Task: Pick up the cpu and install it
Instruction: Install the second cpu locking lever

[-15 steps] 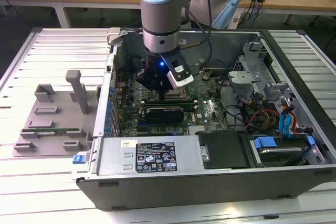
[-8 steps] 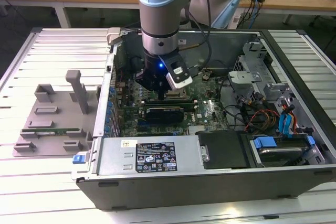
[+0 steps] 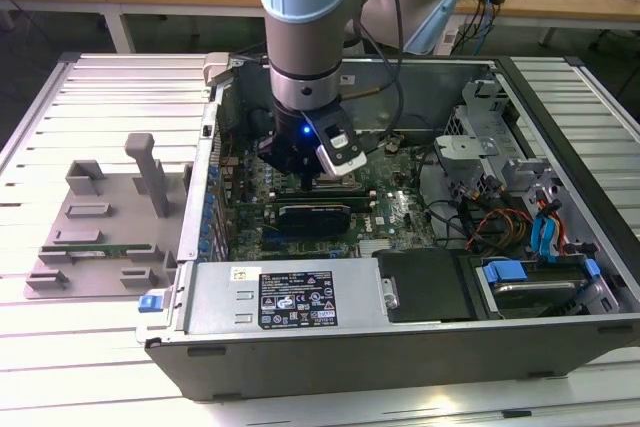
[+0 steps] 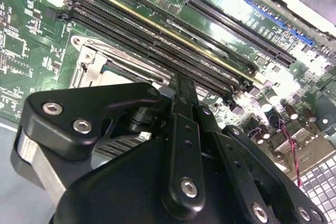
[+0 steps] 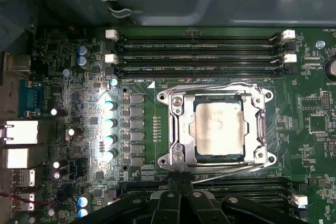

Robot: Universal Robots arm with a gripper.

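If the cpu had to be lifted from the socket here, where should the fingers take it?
By two opposite edges of the cpu, coming straight down from above. It lies flat in the socket frame, so probably only its thin rim offers grip, and the frame crowds its sides.

the cpu (image 5: 219, 126), a square chip with a silver-grey top, lies flat inside its metal socket frame (image 5: 178, 129).

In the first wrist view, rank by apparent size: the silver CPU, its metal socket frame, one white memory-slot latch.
1. Silver metal socket frame, largest.
2. Flat square silver-grey CPU, seated inside it.
3. Small white plastic memory-slot latch, smallest.
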